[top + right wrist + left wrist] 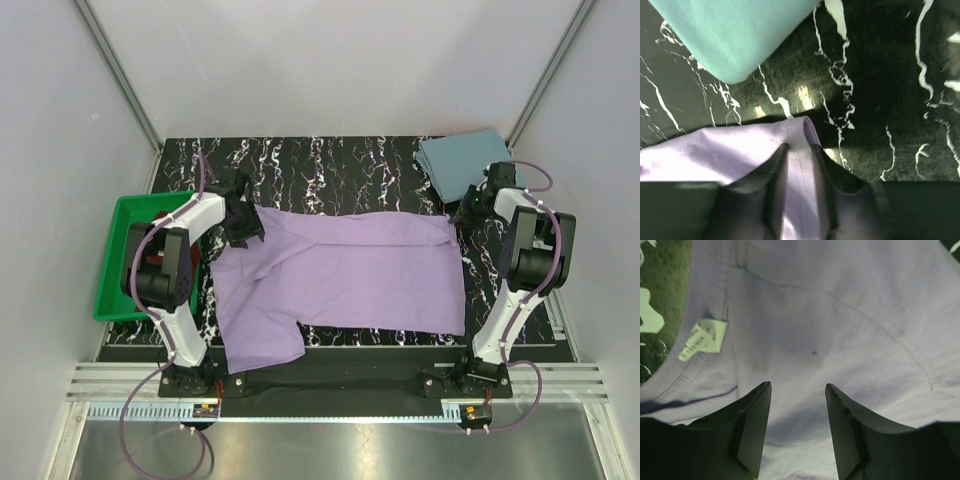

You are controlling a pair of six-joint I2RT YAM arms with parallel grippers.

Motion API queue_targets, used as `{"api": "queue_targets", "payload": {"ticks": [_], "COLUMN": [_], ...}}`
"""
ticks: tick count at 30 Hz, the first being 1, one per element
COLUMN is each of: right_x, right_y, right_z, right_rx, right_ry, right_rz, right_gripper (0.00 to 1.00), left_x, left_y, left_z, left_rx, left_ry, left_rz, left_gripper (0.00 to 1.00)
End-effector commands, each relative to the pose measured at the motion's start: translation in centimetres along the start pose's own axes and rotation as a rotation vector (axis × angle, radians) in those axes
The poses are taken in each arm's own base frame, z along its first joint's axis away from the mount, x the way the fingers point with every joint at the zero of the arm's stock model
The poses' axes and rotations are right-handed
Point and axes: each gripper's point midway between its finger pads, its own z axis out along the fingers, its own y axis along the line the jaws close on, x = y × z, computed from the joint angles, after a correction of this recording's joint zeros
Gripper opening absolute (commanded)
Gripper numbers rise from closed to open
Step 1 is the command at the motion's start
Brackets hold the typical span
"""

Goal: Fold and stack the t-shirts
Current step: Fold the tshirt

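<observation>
The lavender t-shirt [340, 275] lies spread across the black marble table. My left gripper [243, 222] is open above its collar corner; in the left wrist view the jaws stand apart over the purple cloth [840, 330] next to the white neck label [702, 339]. My right gripper [470, 208] is closing on the shirt's far right hem corner [799, 150]. The teal-blue t-shirt [465, 162] lies folded at the back right, and it also shows in the right wrist view [735, 35]. The maroon shirt is partly in view in the green tray.
A green plastic tray [112, 280] stands at the left edge of the table. White walls and metal posts close in the back and sides. Bare marble [330, 165] lies behind the shirt.
</observation>
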Motion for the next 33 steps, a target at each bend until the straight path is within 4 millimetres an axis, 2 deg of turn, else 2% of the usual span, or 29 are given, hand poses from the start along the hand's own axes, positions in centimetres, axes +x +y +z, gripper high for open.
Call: {"api": "queue_targets", "payload": {"ticks": [1, 4, 7, 14, 23, 25, 26, 28, 29, 31, 32, 33], "right_x": [-3.7, -4.1, -4.7, -6.1, -6.8, -7.5, -7.9, -7.8, -8.4, -7.3, -7.5, -6.0], "right_y": [1.3, 1.2, 1.3, 1.5, 1.2, 1.1, 1.3, 1.3, 1.8, 2.5, 3.0, 2.7], "right_z": [-0.6, -0.3, -0.5, -0.9, -0.8, -1.2, -1.6, -2.2, -3.1, -4.2, -5.4, -5.8], "right_rx": [-0.055, -0.053, -0.061, -0.071, -0.045, -0.026, -0.023, -0.009, -0.012, -0.035, -0.036, -0.012], "right_ry": [-0.105, -0.117, -0.153, -0.242, -0.237, -0.264, -0.277, -0.254, -0.262, -0.216, -0.225, -0.164], "right_rz": [-0.082, -0.111, -0.150, -0.214, -0.242, -0.245, -0.249, -0.225, -0.213, -0.144, -0.112, -0.021], "right_gripper": [0.28, 0.16, 0.08, 0.07, 0.07, 0.08, 0.13, 0.18, 0.20, 0.25, 0.27, 0.28], "left_x": [-1.8, -1.7, -1.5, -1.1, -0.8, -1.0, -1.4, -1.9, -2.3, -3.9, -4.4, -5.4], "left_y": [-0.4, 0.1, 0.5, 1.3, 2.9, 3.1, 2.9, 1.8, 1.3, -0.4, -0.7, -1.2], "left_z": [-0.2, 0.2, 0.7, 1.6, 2.0, 1.7, 1.3, 0.6, 0.0, -1.9, -2.4, -3.4], "left_rx": [0.023, 0.005, -0.017, -0.059, -0.140, -0.153, -0.145, -0.100, -0.078, -0.019, -0.012, -0.011], "left_ry": [-0.036, -0.035, -0.026, -0.004, -0.002, -0.010, -0.021, -0.030, -0.040, -0.082, -0.095, -0.118], "left_rz": [-0.012, -0.019, -0.021, -0.024, -0.030, -0.033, -0.036, -0.032, -0.031, -0.022, -0.014, -0.009], "left_gripper": [0.52, 0.52, 0.52, 0.52, 0.53, 0.53, 0.53, 0.53, 0.53, 0.55, 0.56, 0.56]}}
